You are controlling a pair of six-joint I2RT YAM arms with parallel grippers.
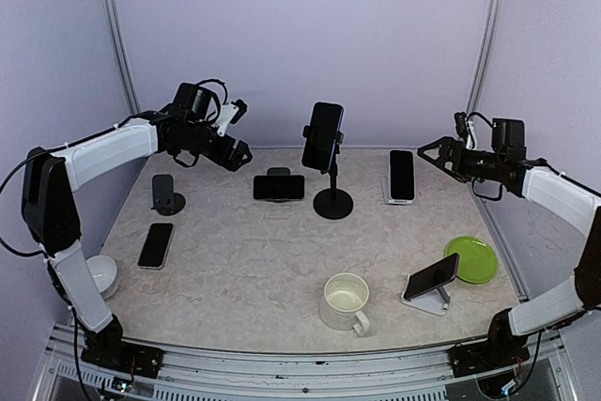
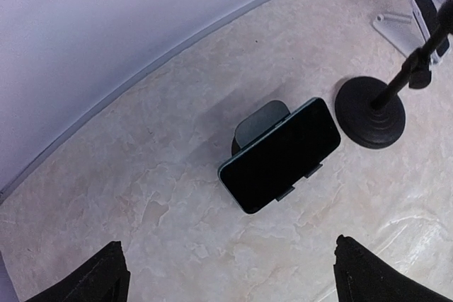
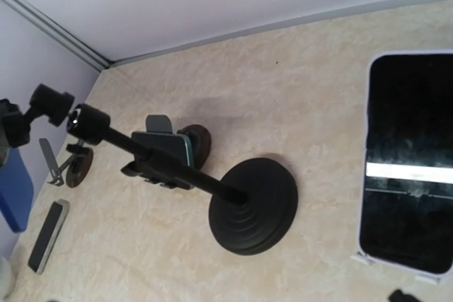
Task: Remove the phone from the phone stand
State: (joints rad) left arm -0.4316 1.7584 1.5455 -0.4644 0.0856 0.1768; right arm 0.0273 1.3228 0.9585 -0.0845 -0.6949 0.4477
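The tall pole stand (image 1: 332, 204) is standing toward the back middle of the bench (image 1: 244, 274), clamping a dark phone (image 1: 323, 135) at its top. Just left of its round base, a landscape phone (image 1: 279, 187) is sitting sideways in a low stand (image 2: 258, 122), its screen dark and nothing touching it. The left tool (image 1: 242, 129) is hovering up and to the left of the pole stand, jaws spread wide and holding nothing. In its wrist view the two fingertips (image 2: 99, 277) are framing that landscape phone from above. The right tool (image 1: 430, 152) is hanging well to the right of the pole stand, likewise wide open and empty. Nearer the pole stand on that side, an upright phone (image 1: 401, 174) is leaning in a white cradle (image 2: 393, 30). A white mug (image 1: 346, 300) is sitting in front of the pole stand, with a propped phone (image 1: 431, 277) and a green plate (image 1: 471, 259) off to the front right. Far left of it, an empty dark stand (image 1: 166, 194) and a flat phone (image 1: 156, 245) are resting.
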